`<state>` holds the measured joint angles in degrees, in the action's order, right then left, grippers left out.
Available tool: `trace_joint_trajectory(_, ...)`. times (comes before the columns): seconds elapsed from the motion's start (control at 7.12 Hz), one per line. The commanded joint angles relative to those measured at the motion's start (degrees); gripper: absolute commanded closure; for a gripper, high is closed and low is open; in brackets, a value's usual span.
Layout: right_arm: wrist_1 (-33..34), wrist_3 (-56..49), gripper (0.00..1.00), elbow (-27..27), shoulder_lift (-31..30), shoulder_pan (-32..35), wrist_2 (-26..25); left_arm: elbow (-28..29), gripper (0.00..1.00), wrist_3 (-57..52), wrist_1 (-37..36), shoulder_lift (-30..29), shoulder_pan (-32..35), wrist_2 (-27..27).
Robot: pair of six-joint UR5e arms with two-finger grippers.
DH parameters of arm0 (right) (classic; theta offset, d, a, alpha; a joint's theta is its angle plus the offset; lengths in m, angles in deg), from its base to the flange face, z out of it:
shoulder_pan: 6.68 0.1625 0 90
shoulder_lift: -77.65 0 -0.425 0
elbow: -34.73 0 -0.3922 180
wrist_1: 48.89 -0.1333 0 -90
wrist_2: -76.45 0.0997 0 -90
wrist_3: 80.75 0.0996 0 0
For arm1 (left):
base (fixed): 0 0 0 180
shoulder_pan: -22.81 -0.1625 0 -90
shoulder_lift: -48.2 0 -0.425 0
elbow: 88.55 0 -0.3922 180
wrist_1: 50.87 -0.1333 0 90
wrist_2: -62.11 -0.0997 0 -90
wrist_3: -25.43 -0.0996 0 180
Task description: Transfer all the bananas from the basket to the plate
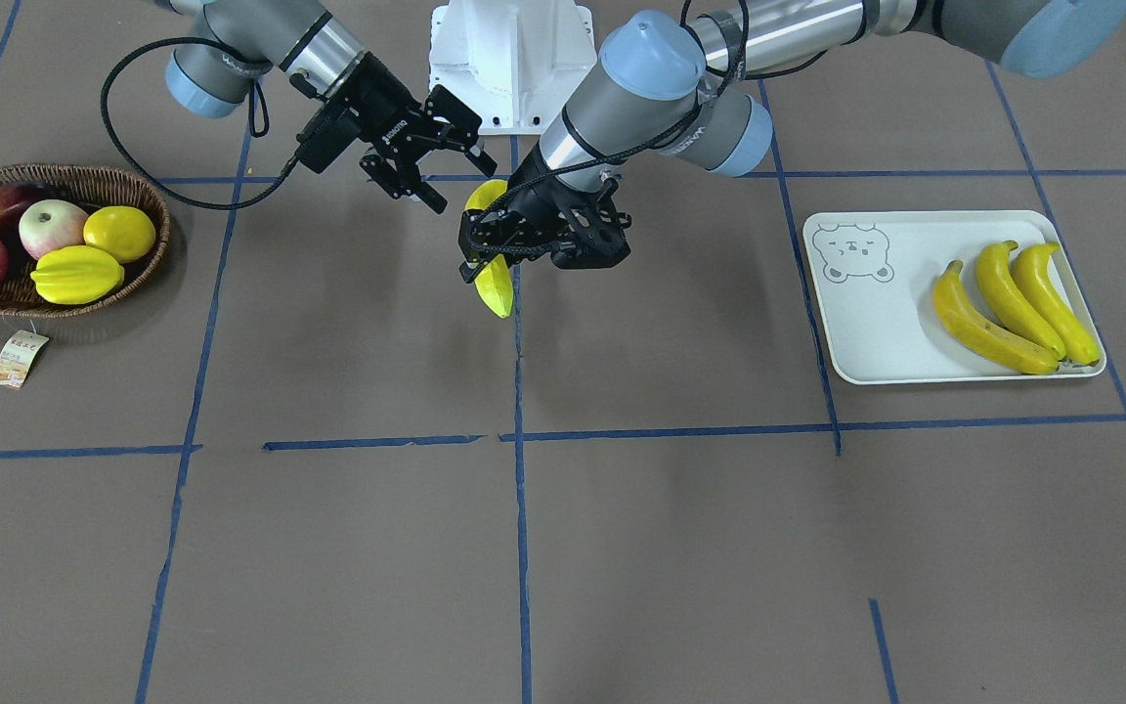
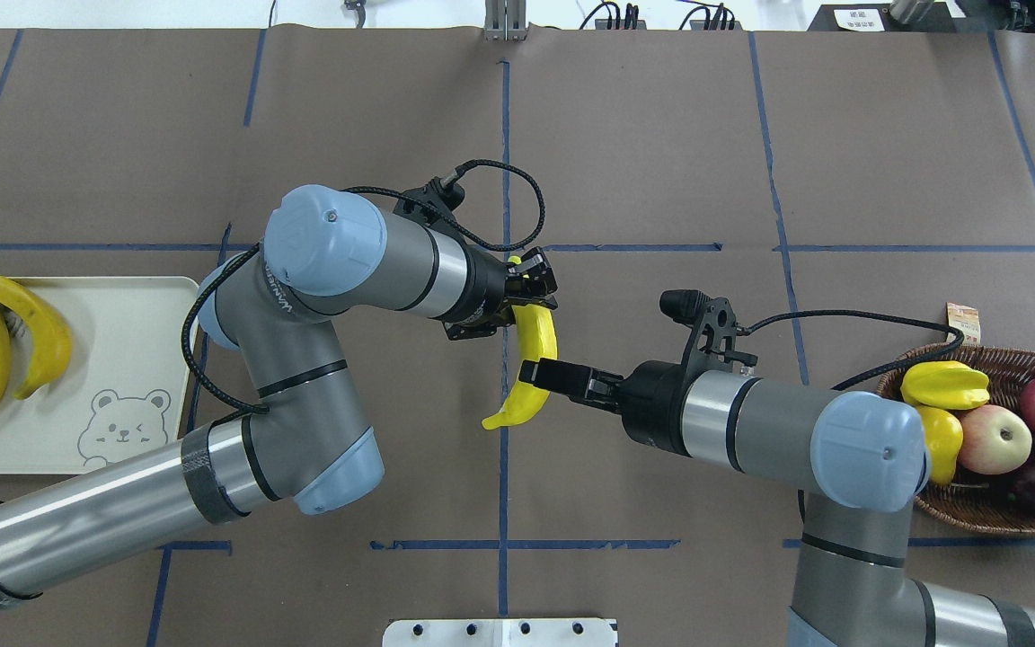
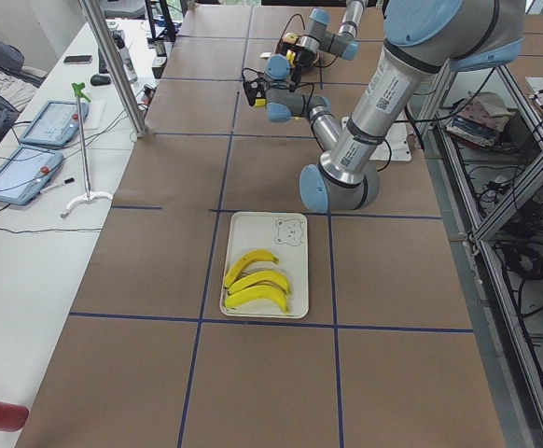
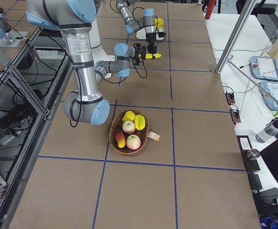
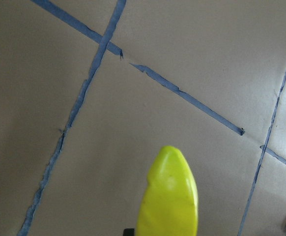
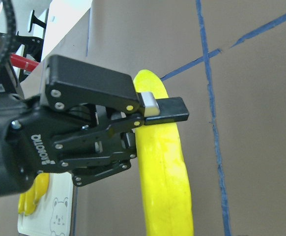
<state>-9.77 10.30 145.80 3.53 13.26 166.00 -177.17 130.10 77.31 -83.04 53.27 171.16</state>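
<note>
A yellow banana (image 1: 497,284) hangs over the middle of the table, and my left gripper (image 1: 502,242) is shut on its upper part. In the right wrist view a left finger pad (image 6: 150,103) presses on the banana (image 6: 162,172). My right gripper (image 1: 460,181) is open beside the banana's top end, its fingers spread. The off-white plate (image 1: 866,332) holds three bananas (image 1: 1013,303) side by side. The wicker basket (image 1: 148,259) holds apples, a starfruit, a lemon and a dark red fruit.
The white robot base (image 1: 512,59) stands behind the two grippers. A paper tag (image 1: 19,358) lies in front of the basket. Blue tape lines cross the brown table. A side bench with tablets (image 3: 48,121) runs along the table's far edge.
</note>
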Motion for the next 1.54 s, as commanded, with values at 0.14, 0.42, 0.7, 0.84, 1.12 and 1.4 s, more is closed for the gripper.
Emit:
trace_joint_trajectory(0.14, 19.5, -0.6, 0.0, 6.2, -0.7, 9.6, 15.7, -0.3, 1.0, 0.4, -3.3, 4.0, 3.1, -0.1)
trace_joint_trajectory(0.42, 23.9, -2.2, 0.0, 6.1, -4.0, 15.5, 20.5, -6.2, 1.0, 1.5, -19.3, 4.4, 5.7, -0.4)
trace_joint_trajectory(0.7, 23.9, -15.0, 0.0, 5.7, -11.2, 21.6, 26.8, -14.9, 1.0, 3.3, -35.5, 8.6, 7.4, -1.0)
trace_joint_trajectory(0.84, 23.9, -21.8, 0.0, 5.2, -15.3, 26.2, 31.2, -16.8, 1.0, 3.4, -38.8, 11.2, 8.2, -1.0)
trace_joint_trajectory(1.12, 23.9, -39.7, 0.0, 2.3, -22.4, 35.7, 38.3, -19.6, 1.0, 2.7, -38.9, 19.6, 9.3, -1.0)
trace_joint_trajectory(1.4, 24.1, -57.6, 0.0, -3.0, -26.1, 45.8, 43.4, -19.2, 1.0, 3.4, -37.9, 25.7, 11.3, -0.9)
